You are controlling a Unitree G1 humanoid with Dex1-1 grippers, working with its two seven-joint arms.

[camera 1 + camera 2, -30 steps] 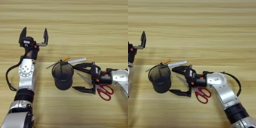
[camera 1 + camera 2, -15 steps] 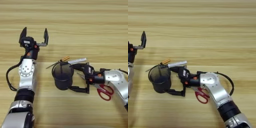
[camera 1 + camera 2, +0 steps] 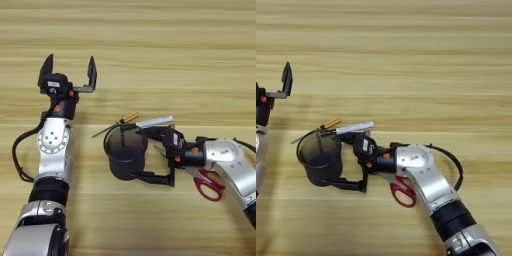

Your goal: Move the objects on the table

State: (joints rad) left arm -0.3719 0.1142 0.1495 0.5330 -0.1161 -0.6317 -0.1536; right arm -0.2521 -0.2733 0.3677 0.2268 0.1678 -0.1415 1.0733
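Black wire-mesh pen cup (image 3: 125, 152) is standing upright near the middle of the light wooden table (image 3: 150, 50), slightly toward the near side. Right gripper (image 3: 147, 155) is reaching in from the right with its two black fingers spread wide around the cup: one finger (image 3: 150, 178) is lying along the cup's near lower wall, the other is sitting at the far rim; whether they are pressing on the mesh cannot be told. Silver right arm is stretching back to the lower right corner.

Red-handled steel scissors (image 3: 207, 182) are lying flat on the table under and just beside the right wrist, handles toward the right, blades partly hidden by the arm.

Behind the cup's far rim, white pen (image 3: 155, 121) and small amber-handled tool (image 3: 129, 117) are lying close together, touching or nearly touching the rim.

Left gripper (image 3: 68, 72) is sitting well apart to the left and farther back, fingers spread and pointing away from the robot, holding nothing.
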